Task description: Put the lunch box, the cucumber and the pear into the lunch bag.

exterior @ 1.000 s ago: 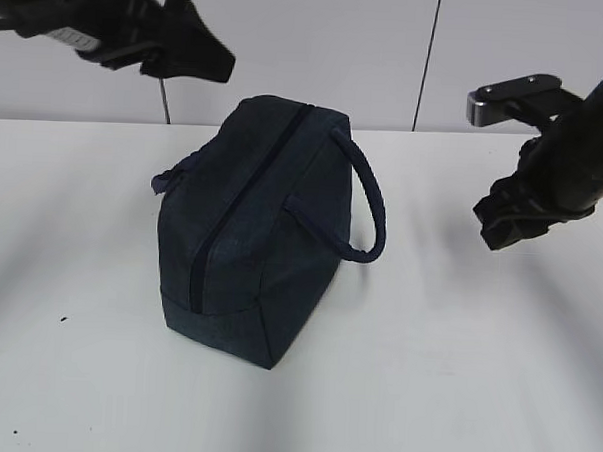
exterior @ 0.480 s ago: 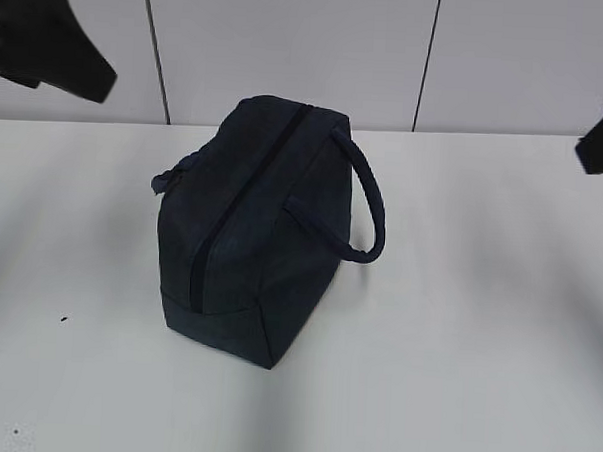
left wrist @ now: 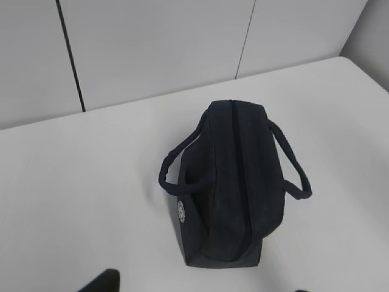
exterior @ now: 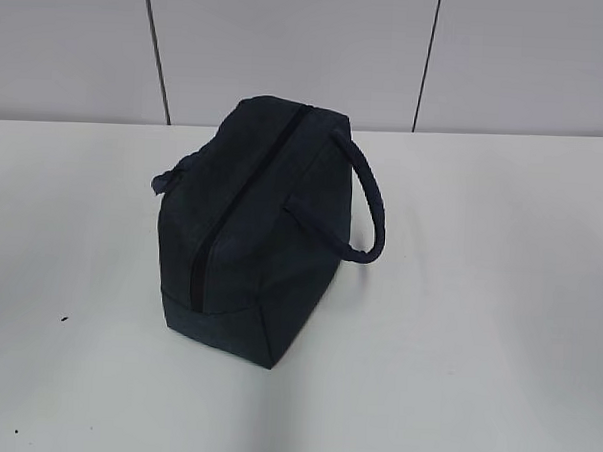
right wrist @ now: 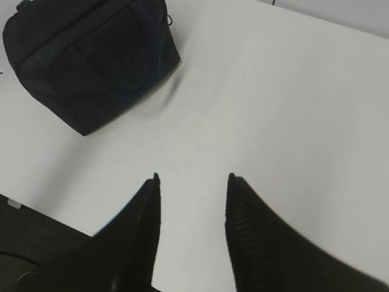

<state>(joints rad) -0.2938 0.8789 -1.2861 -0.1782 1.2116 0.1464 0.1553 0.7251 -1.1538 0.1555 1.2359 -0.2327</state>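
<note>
My right gripper point(right wrist: 193, 182) hangs spread and empty over the bare white table point(right wrist: 273, 103), well apart from the lunch bag point(right wrist: 85, 58). Of my left gripper point(left wrist: 103, 281) only a dark tip shows, so I cannot tell its state. Farther off, the lunch bag point(exterior: 257, 224) stands mid-table with its zipper point(exterior: 238, 198) closed.

This looks like a lab or test room, not a home. A big plain white table point(exterior: 497, 325) fills the space, and behind it stands a bare pale wall point(exterior: 289, 45) made of flat panels with thin dark lines between them. Only one dark blue lunch bag point(exterior: 256, 229) sits on the table
</note>
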